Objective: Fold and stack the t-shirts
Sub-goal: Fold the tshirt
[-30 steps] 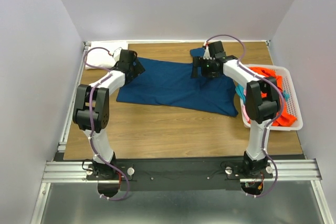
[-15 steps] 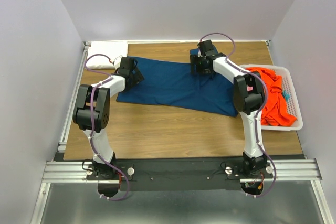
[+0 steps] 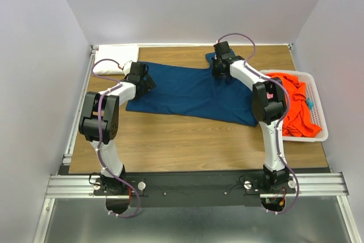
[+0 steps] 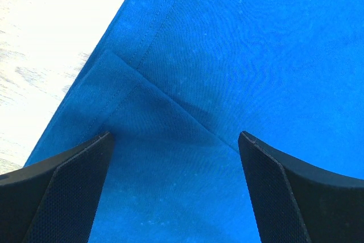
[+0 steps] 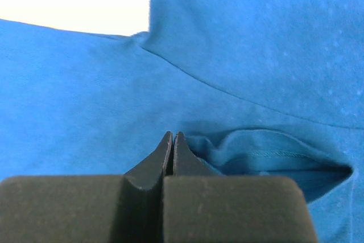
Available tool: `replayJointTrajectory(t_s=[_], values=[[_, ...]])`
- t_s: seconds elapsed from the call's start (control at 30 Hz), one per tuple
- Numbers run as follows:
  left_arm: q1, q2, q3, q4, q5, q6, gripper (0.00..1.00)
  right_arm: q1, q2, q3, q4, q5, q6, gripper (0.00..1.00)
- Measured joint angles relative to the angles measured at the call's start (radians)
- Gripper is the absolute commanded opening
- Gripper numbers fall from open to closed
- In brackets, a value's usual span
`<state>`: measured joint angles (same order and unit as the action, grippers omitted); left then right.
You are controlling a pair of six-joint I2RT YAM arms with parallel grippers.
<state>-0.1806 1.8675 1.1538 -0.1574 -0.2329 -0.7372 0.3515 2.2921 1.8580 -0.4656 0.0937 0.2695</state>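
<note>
Counted from where I stand: four bits of clothing, one basket, one table, two arms.
One navy blue t-shirt [image 3: 187, 92], one white t-shirt [image 3: 114, 61], one orange t-shirt [image 3: 296, 109] (that heap may hide more), one scrap of teal cloth [image 3: 309, 102]; one basket [image 3: 322, 119]; one table [image 3: 170, 135]; one left arm [image 3: 105, 112], one right arm [image 3: 270, 106].

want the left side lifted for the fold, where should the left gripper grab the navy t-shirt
Pinch the stitched hem of the navy t-shirt at its left end, where a small fold already lifts the cloth. Come straight down with the open left gripper astride that edge: the shirt lies flat on the table, so nothing can slide under it.
</note>
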Motion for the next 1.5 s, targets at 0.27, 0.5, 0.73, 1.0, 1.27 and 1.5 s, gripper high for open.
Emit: replayJointTrajectory(t_s=[0.27,0.5,0.73,1.0,1.27,1.5], values=[[0.0,-0.005,-0.006,-0.001,-0.002,0.0,0.98,0.034,0.003,0.05,0.0,-0.002,0.0,0.13],[0.0,-0.022,-0.024,-0.008,-0.002,0.0,0.98,0.046,0.023,0.067,0.0,-0.045,-0.002,1.0],[0.0,-0.041,-0.026,-0.032,0.0,0.0,0.98,0.047,-0.037,-0.008,0.008,-0.095,-0.007,1.0],[-0.019,-0.052,0.028,-0.054,0.006,0.001,0.98,0.047,-0.365,-0.348,0.006,-0.006,0.032,1.0],[-0.066,-0.014,0.136,-0.037,0.031,0.01,0.98,0.046,-0.48,-0.592,0.023,0.095,0.079,1.0],[-0.066,0.021,0.063,-0.04,0.035,0.011,0.98,0.046,-0.444,-0.679,0.029,0.095,0.088,1.0]])
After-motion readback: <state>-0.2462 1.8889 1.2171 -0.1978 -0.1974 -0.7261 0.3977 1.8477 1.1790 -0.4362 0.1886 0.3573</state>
